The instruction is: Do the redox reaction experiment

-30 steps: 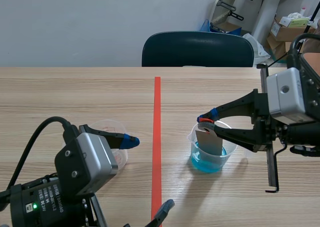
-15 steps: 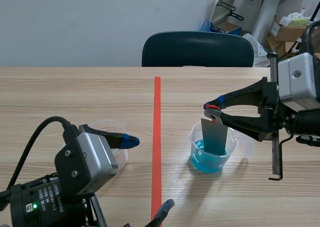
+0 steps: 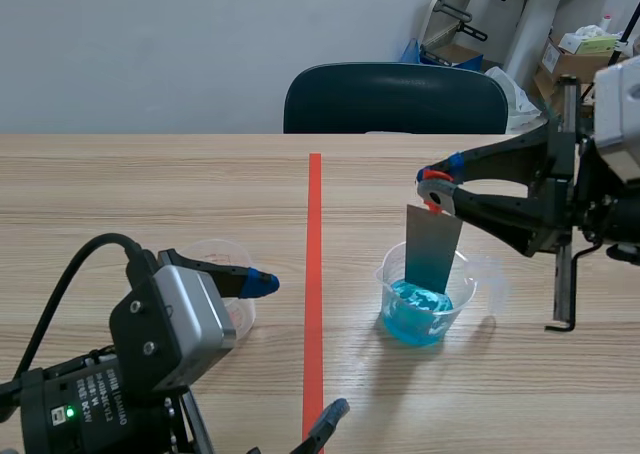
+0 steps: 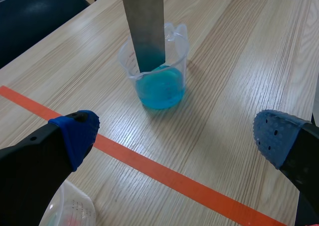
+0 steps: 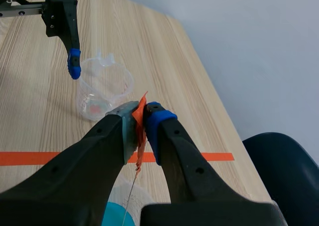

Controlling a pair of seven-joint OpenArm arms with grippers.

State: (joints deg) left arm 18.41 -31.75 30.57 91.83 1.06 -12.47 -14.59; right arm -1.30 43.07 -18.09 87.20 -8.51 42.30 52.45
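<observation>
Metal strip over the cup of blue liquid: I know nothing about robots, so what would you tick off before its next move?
1. Grip on the metal strip: right jaws shut on its top end, at the orange tag. Ok.
2. Strip lifted out of the blue cup: its lower end hangs inside the rim. Not ok.
3. Strip's end touching the blue liquid: cannot tell.
4. Blue cup upright on the table: ok.
5. Left jaws open, holding nothing, apart from the blue cup: ok.
6. Clear cup beside the left arm upright: ok.
</observation>
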